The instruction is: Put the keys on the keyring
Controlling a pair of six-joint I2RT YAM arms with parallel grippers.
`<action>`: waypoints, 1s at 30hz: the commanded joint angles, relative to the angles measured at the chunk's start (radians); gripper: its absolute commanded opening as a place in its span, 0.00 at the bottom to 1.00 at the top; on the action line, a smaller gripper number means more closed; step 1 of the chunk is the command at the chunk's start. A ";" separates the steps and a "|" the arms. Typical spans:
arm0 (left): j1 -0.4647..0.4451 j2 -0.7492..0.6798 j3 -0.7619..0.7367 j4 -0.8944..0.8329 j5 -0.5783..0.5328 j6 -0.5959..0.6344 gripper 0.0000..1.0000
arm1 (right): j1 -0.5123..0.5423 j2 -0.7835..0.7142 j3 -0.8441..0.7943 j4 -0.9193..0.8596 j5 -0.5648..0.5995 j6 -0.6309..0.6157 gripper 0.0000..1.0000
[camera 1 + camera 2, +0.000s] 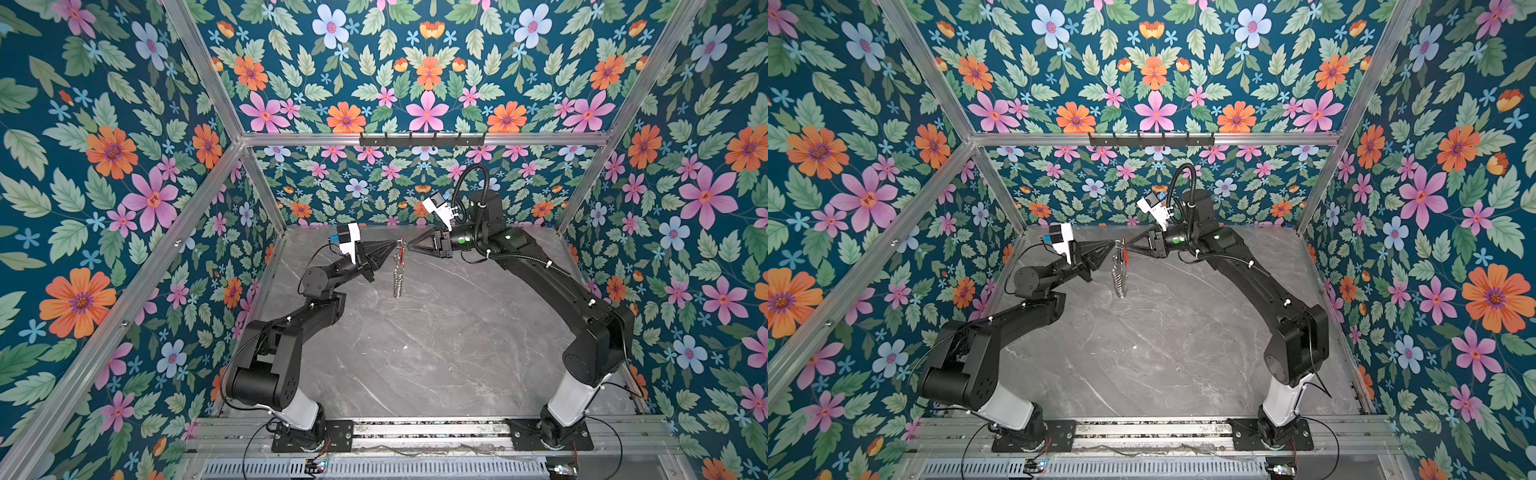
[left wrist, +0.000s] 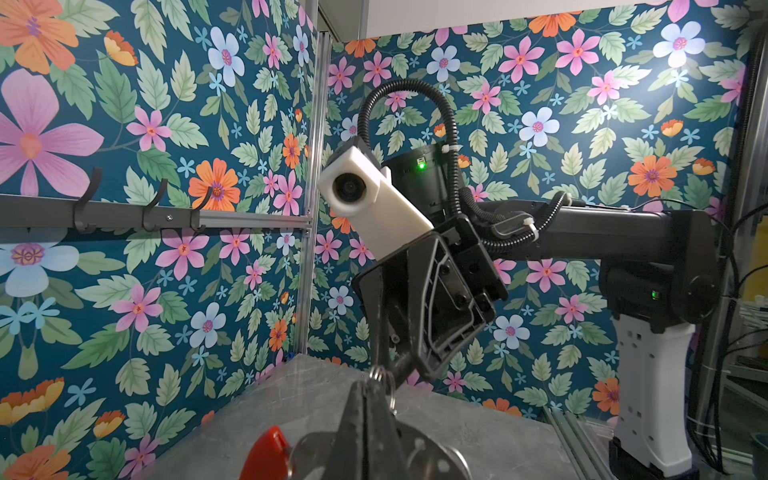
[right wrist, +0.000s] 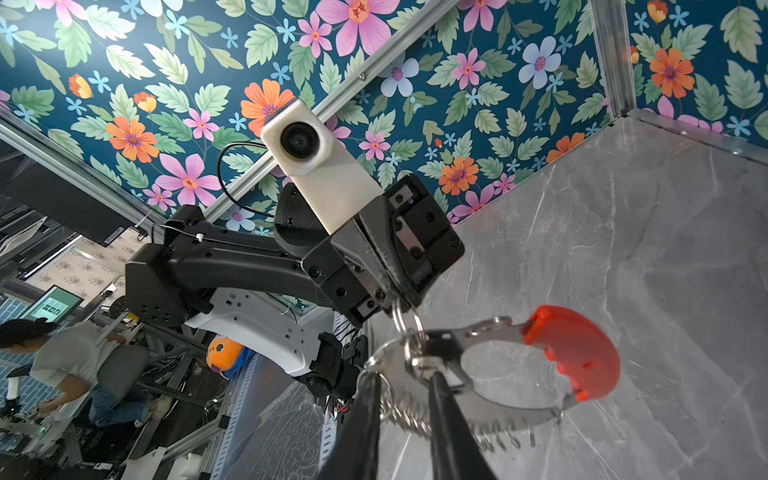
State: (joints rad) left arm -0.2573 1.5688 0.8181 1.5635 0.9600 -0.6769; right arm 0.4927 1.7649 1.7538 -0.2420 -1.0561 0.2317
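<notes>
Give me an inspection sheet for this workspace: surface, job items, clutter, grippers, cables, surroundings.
Surface: grey marble table, bare.
Job's things: keyring hanging in the air between the grippers; keys, silver split ring showing, black tag unclear.
Clutter: nothing seen.
Grippers: left gripper shut on keys' split ring; right gripper straddles keyring's band, not yet gripping.
Cables: corrugated hose loops over right arm; thin wire at left wrist camera.
Surroundings: floral walls, hook rail on back frame.

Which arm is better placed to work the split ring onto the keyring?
Left: the left gripper, shut, pinches the split ring at the keyring's rim; the right gripper straddles that rim, not yet holding it.
</notes>
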 commanded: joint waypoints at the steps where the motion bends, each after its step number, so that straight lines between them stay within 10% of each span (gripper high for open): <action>1: 0.000 0.002 0.010 0.038 -0.020 -0.008 0.00 | 0.004 0.011 0.012 0.014 -0.019 0.000 0.23; 11: -0.006 0.011 0.019 0.041 -0.018 -0.013 0.00 | 0.007 0.018 0.018 0.012 -0.018 -0.002 0.00; 30: -0.028 0.004 0.033 0.081 -0.051 -0.027 0.00 | 0.007 0.035 -0.010 0.004 -0.020 0.007 0.00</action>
State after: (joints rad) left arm -0.2787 1.5772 0.8425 1.5780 0.9302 -0.7033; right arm 0.4984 1.7962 1.7443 -0.2470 -1.0618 0.2348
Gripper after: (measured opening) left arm 0.050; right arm 0.050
